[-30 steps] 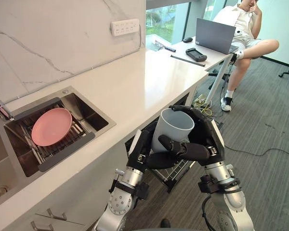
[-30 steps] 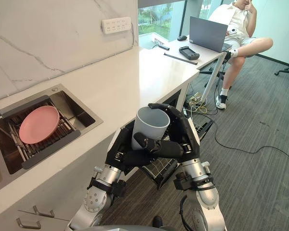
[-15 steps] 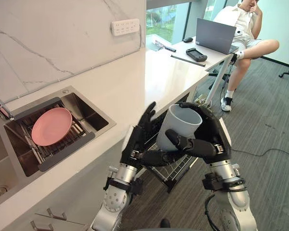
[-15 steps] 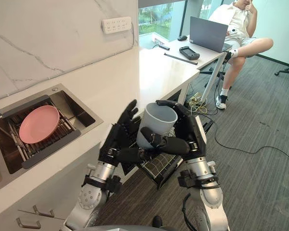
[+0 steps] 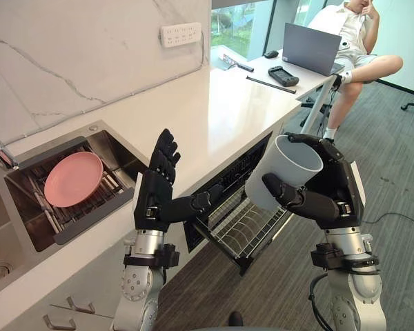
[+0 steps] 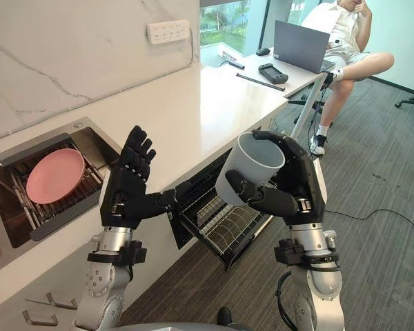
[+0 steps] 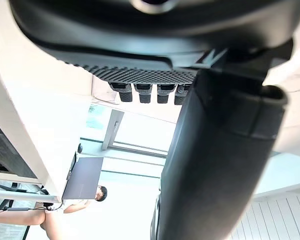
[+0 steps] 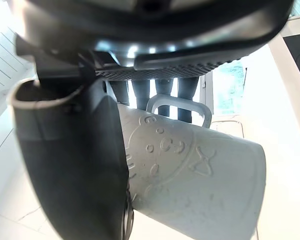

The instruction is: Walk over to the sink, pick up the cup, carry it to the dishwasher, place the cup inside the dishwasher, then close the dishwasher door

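Observation:
A pale grey cup (image 5: 283, 171) is held in the air, tilted with its mouth up, above the pulled-out dishwasher rack (image 5: 248, 224). My right hand (image 5: 324, 196) is shut on it, thumb across its front (image 8: 200, 175). My left hand (image 5: 155, 196) is raised beside the counter's front edge, fingers straight and spread, holding nothing. The dishwasher (image 6: 200, 207) sits under the counter with its wire rack drawn out and bare.
A white counter (image 5: 214, 103) runs from the sink (image 5: 117, 162) to a desk. A pink plate (image 5: 72, 179) lies on the sink's rack. A person (image 5: 348, 34) sits at the far end by a laptop (image 5: 310, 48). Grey carpet (image 5: 393, 172) lies to the right.
My left hand has let go of the cup and moved left and up, fingers spread. My right hand has carried the cup to the right, over the rack.

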Robot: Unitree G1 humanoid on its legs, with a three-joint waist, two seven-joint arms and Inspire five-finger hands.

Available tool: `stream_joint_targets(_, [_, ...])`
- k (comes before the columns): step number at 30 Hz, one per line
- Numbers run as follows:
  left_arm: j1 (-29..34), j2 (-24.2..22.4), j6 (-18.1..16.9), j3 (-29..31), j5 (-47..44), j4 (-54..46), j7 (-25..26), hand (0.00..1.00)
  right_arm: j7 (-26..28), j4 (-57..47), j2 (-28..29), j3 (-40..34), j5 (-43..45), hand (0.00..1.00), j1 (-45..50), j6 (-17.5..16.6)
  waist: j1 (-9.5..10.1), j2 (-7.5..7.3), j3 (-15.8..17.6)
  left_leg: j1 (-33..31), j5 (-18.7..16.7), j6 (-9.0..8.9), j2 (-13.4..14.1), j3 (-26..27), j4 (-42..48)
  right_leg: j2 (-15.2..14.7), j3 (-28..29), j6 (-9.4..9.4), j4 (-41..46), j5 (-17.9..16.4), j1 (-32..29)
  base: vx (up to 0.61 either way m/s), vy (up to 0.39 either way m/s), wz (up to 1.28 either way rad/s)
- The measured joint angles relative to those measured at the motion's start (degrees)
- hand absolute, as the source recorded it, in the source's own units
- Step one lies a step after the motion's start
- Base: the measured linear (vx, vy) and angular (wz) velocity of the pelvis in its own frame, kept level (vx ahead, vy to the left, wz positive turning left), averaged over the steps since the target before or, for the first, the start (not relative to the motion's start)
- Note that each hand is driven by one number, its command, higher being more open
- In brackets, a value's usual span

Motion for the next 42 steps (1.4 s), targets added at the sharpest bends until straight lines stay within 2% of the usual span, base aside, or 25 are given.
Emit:
stream_joint_targets(6, [3.15, -0.71, 2.82, 0.04, -5.65, 0.15, -4.44, 1.0, 0.97, -0.08, 1.47, -0.02, -0.04, 0.0, 2.0, 0.01, -0.01, -0.07, 0.23, 0.02, 0.0, -0.01, 0.02, 0.04, -0.05, 0.01, 0.02, 0.0, 0.02, -0.01, 0.0, 0.0, 0.0, 0.0])
stream_joint_targets(8, [4.97, -0.73, 3.63, -0.02, -7.78, 0.67, -7.55, 1.0, 1.22, -0.08, 1.54, -0.02, -0.04, 0.0, 3.65, 0.01, 0.01, -0.09, 0.28, 0.03, -0.03, -0.04, 0.03, 0.06, -0.08, 0.01, 0.02, -0.01, 0.01, -0.03, 0.0, 0.0, 0.0, 0.0])
stream_joint_targets(11, [6.42, -0.65, 4.1, -0.37, -7.82, 2.18, -11.3, 1.0, 1.63, -0.08, 1.56, -0.02, -0.05, 0.0, 4.75, 0.01, 0.01, -0.08, 0.29, 0.07, -0.08, -0.13, 0.04, 0.17, -0.11, 0.01, 0.09, -0.01, 0.0, -0.06, -0.01, 0.0, 0.0, 0.0])
stream_joint_targets(14, [6.44, -0.5, 4.97, -1.51, -7.53, 4.86, -12.56, 1.0, 1.83, -0.06, 1.56, 0.0, -0.05, 0.0, 5.24, 0.01, 0.0, -0.08, 0.29, 0.1, -0.11, -0.18, 0.07, 0.32, -0.11, 0.04, 0.21, -0.02, -0.01, -0.07, -0.04, 0.0, 0.0, -0.01])
stream_joint_targets(23, [7.07, -0.4, 10.14, -2.87, -3.5, 13.76, -12.25, 1.0, 2.24, 2.81, 1.54, 0.05, -1.47, 0.0, 5.58, 0.03, 0.02, -0.11, 0.32, 0.1, -0.16, -0.26, 0.24, 0.47, -0.09, 0.22, 0.3, -0.09, -0.02, -0.11, -0.12, 0.0, 0.0, 0.0])
stream_joint_targets(30, [8.11, -0.04, 10.69, -2.16, 0.48, 21.57, -10.29, 1.0, 2.62, 7.39, 1.52, 0.05, -2.49, 0.0, 5.64, 0.28, 0.21, -0.16, 0.35, 0.0, -0.16, -0.27, 0.24, 0.32, -0.08, 0.17, 0.03, -0.13, -0.03, -0.15, -0.11, 0.0, 0.0, 0.0])
stream_joint_targets(36, [8.7, -0.55, 10.73, 3.8, 2.91, 30.13, -6.65, 1.0, 3.66, 11.11, 1.5, 0.0, -4.82, 0.0, 5.63, 0.5, 0.65, -0.67, 0.75, -0.03, -0.16, -0.27, 0.31, -0.19, 0.13, 0.14, -0.67, -0.19, -0.03, -0.25, 0.19, 0.0, 0.0, 0.04])
stream_joint_targets(42, [8.83, 0.71, 10.57, 9.04, 5.38, 42.36, -3.21, 1.0, 3.65, 20.09, 0.89, -0.1, -11.94, 0.0, 4.19, 0.93, 1.54, -0.87, 1.34, 0.0, 0.15, -0.43, 0.07, -1.88, -0.47, -0.31, -2.48, -0.03, -0.04, -0.59, 0.71, -0.02, 0.009, 0.16])
